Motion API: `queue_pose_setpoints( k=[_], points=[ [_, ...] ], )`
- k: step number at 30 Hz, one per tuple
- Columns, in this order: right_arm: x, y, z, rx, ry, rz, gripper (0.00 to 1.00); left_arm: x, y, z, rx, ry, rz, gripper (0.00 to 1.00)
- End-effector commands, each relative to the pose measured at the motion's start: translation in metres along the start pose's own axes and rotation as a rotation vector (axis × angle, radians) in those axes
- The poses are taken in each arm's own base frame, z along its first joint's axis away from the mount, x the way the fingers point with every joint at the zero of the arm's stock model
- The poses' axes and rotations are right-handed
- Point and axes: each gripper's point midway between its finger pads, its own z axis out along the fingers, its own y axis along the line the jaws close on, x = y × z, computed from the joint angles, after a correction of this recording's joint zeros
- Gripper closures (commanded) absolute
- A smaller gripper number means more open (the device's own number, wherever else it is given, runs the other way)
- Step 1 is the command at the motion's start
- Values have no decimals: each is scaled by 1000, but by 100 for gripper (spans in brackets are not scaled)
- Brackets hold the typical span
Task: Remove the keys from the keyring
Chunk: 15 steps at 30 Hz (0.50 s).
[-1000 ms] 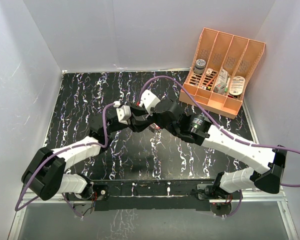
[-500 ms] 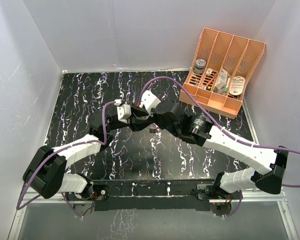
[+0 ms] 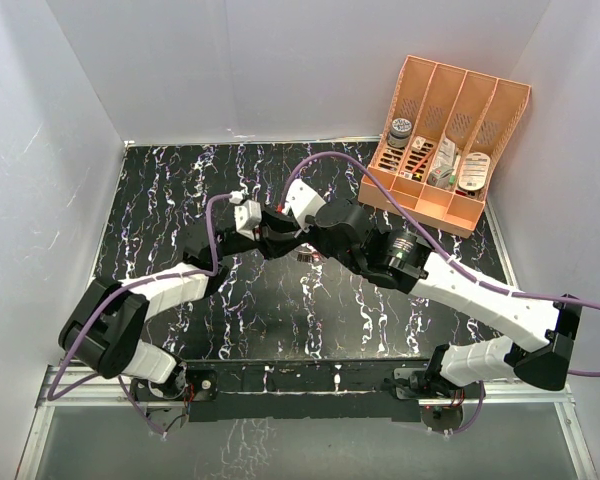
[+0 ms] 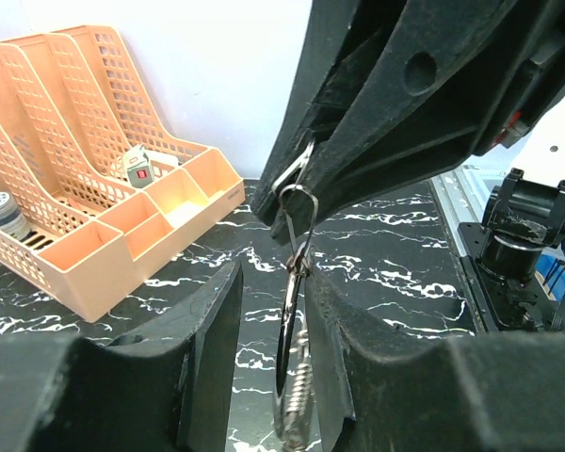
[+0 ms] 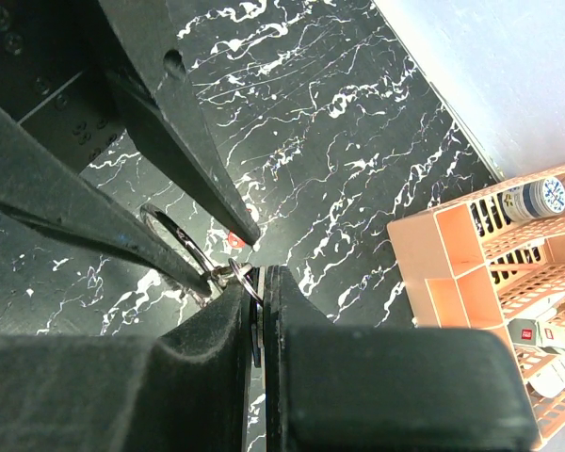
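Note:
The two grippers meet in mid-air over the middle of the black marbled table. My right gripper [image 3: 304, 243] [image 5: 261, 273] is shut on a flat silvery key, of which only a thin edge [image 5: 257, 320] shows between its fingers. A small wire loop [image 4: 299, 195] at its tip links to the keyring [image 4: 291, 311] [image 5: 172, 234]. The keyring hangs edge-on between the fingers of my left gripper [image 3: 284, 242] [image 4: 273, 282], which are apart. It lies against one finger [image 4: 334, 330]. A small red piece [image 5: 234, 242] shows just past the left fingertip.
An orange organiser [image 3: 420, 203] [image 4: 85, 273] [image 5: 452, 247] with jars and small boxes stands at the back right corner. White walls enclose the table on three sides. The purple cables arch over both arms.
Both grippers have stayed in nearly the same place over the table, still joined at the keyring. The left arm has shifted at the elbow.

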Motion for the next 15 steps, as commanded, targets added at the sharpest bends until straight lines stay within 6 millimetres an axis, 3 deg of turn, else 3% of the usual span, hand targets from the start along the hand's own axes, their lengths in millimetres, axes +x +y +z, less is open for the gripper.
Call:
queue_pose_setpoints(
  k=[1,15],
  points=[
    [-38,-17,-19,39,-135,48,100,-37,-3,1,42,-101,77,69],
    [-39,-16,-17,40,-144,49,100,-40,-12,4,124,-103,46,68]
  ],
)
